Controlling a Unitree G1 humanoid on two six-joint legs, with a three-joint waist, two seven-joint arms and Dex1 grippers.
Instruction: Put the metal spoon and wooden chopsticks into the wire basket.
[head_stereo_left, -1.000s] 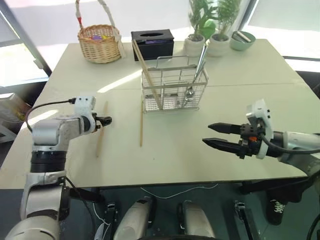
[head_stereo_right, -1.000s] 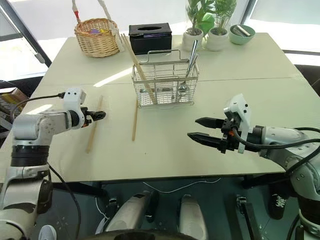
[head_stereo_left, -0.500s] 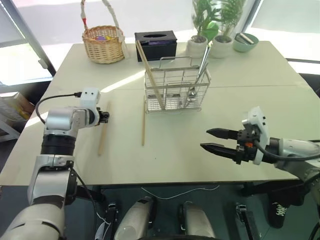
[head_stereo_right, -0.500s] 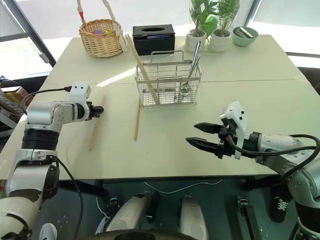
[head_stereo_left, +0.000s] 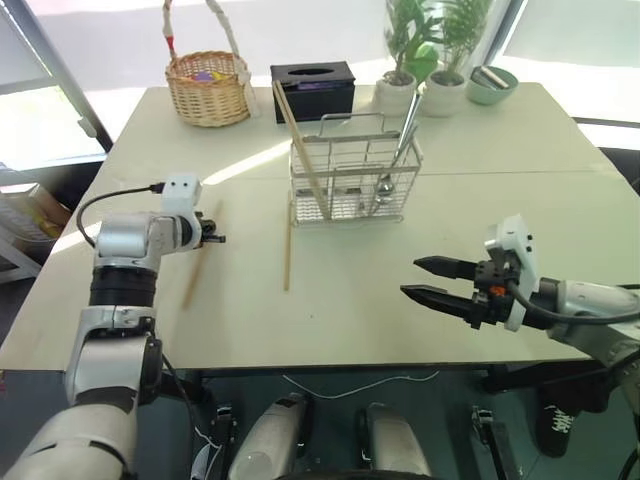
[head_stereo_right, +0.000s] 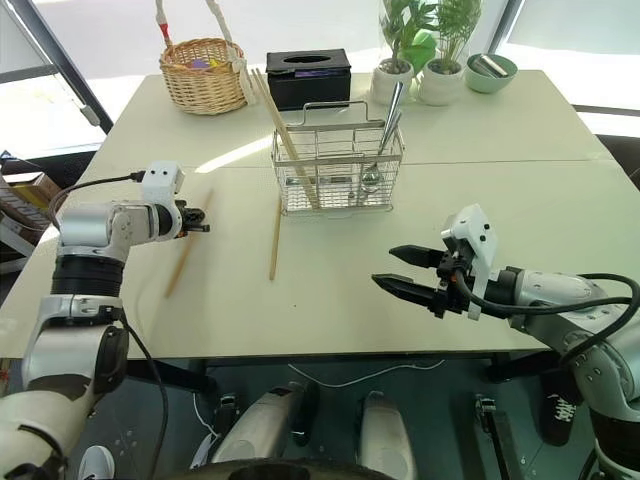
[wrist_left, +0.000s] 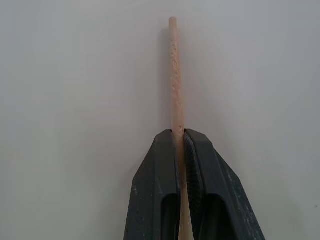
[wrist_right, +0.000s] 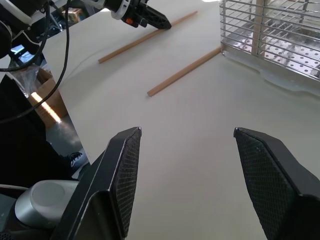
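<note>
Two wooden chopsticks (head_stereo_left: 287, 250) lie on the tabletop (head_stereo_left: 350, 300); the left gripper (head_stereo_left: 215, 238) has its jaws clamped on one. Right gripper (head_stereo_left: 425, 278) jaws apart. Next: lift it into the wire basket (head_stereo_left: 350, 180), where the metal spoon (head_stereo_left: 385, 175) stands.

My two head cameras look forward and down over my arms at the table (head_stereo_left: 330, 300), taking in its whole top with the wire basket (head_stereo_left: 348, 180) near the middle; both cover the same ground, the right eye's picture set slightly to one side of the left's. My left wrist camera sits very close above the tabletop, well to my left of the wire basket, sighting along my left gripper (wrist_left: 180, 137) and one of the wooden chopsticks (wrist_left: 174, 75). My right wrist camera looks from my side of the wire basket (wrist_right: 272, 37) across the table between my right gripper's fingers (wrist_right: 125, 165), and shares that same chopstick (wrist_right: 145, 37) with the left wrist and head views.
</note>
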